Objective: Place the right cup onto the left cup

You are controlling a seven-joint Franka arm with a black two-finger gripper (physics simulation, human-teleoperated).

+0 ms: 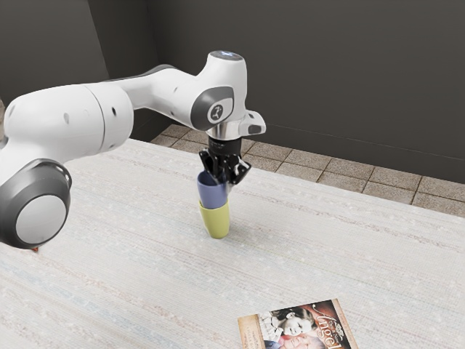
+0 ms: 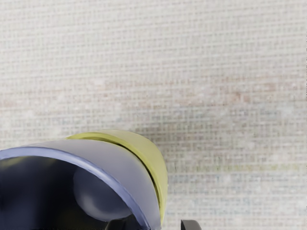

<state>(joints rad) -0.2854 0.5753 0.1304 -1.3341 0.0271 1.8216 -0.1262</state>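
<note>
Cup count was two: one blue cup (image 1: 213,192) at the jaws, one yellow cup (image 1: 216,222) below them. Book (image 1: 298,333) count was one, well apart from the jaws. Table (image 1: 363,254) count was one, beneath the jaws. Red item (image 1: 35,250) count was one, well apart from them.

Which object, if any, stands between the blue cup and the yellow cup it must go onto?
Nothing visible stands in the way: the blue cup sits in the yellow cup, with the open gripper at the blue rim.
</note>
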